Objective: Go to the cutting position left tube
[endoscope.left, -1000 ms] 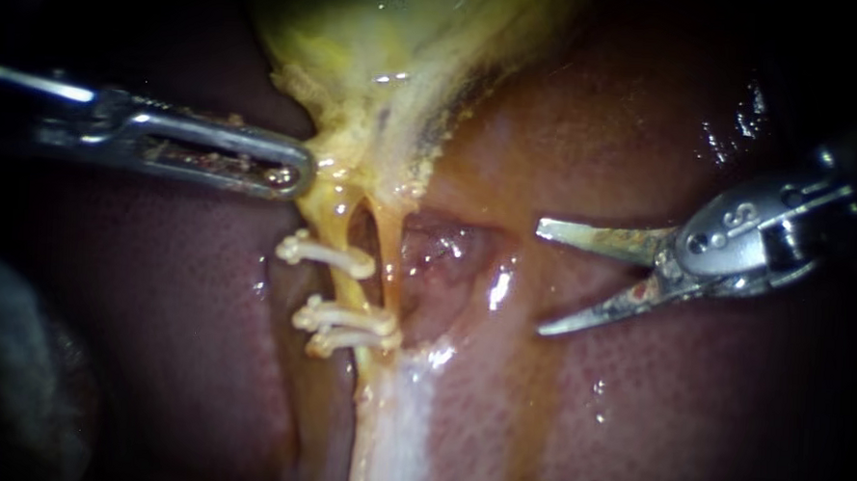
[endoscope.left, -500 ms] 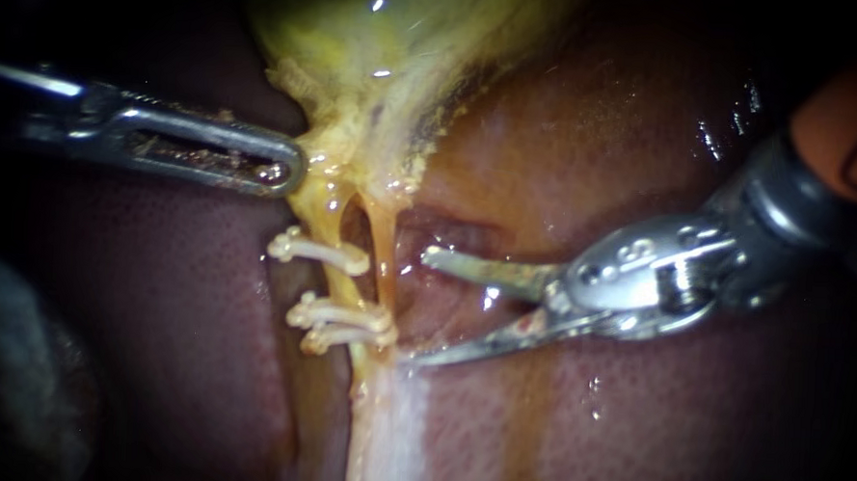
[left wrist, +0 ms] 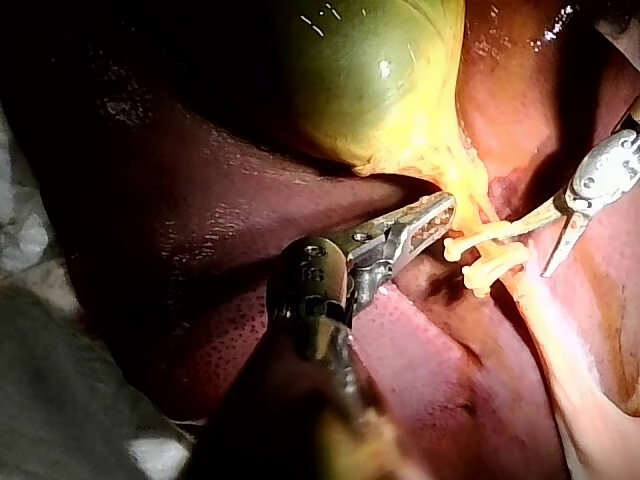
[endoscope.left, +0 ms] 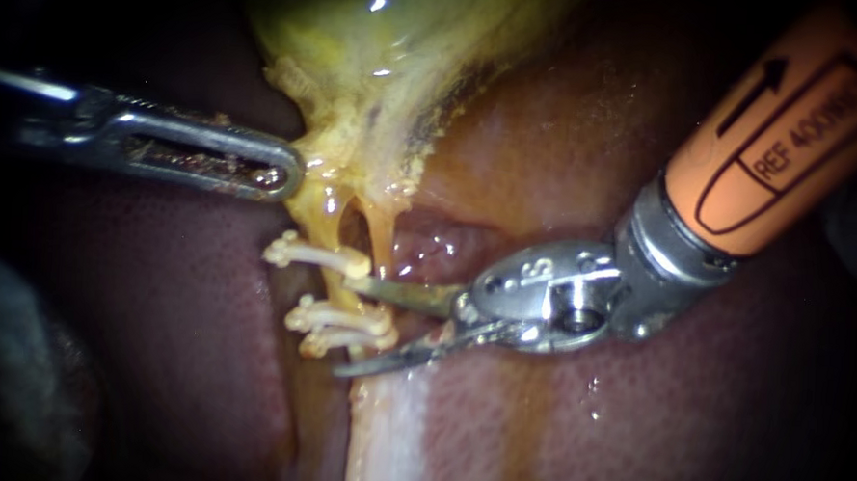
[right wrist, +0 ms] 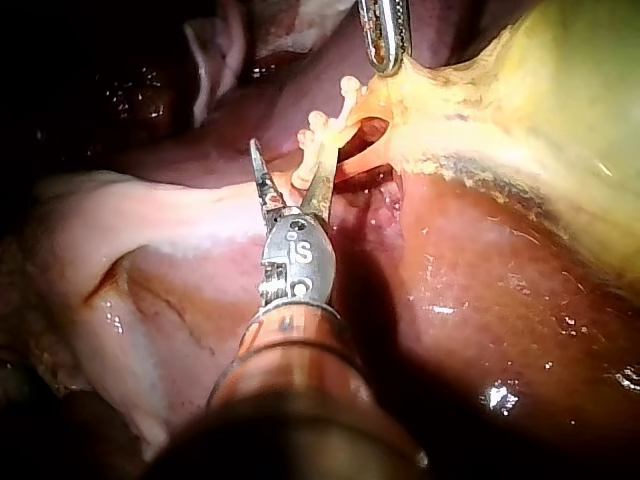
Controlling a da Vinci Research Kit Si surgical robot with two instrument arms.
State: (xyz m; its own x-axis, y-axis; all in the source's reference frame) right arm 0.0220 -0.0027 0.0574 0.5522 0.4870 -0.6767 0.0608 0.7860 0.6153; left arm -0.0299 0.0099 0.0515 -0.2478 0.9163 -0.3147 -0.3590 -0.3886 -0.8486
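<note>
The right instrument (endoscope.left: 344, 327) slants in from the upper right, its orange shaft low over the liver (endoscope.left: 691, 406). Its blades are parted. The upper tip reaches the left tube (endoscope.left: 331, 286) between the top clip (endoscope.left: 317, 255) and the two lower clips (endoscope.left: 340, 325); the other blade lies beneath them. The pale yellow tube stands left of centre. The left instrument (endoscope.left: 282, 171), level from the left, has its jaws clamped on yellow tissue (endoscope.left: 356, 141).

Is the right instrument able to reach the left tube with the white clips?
Probably yes. The right instrument has its jaws open right at the left tube, beside the clips, and nothing seems to stand in its way.
</note>
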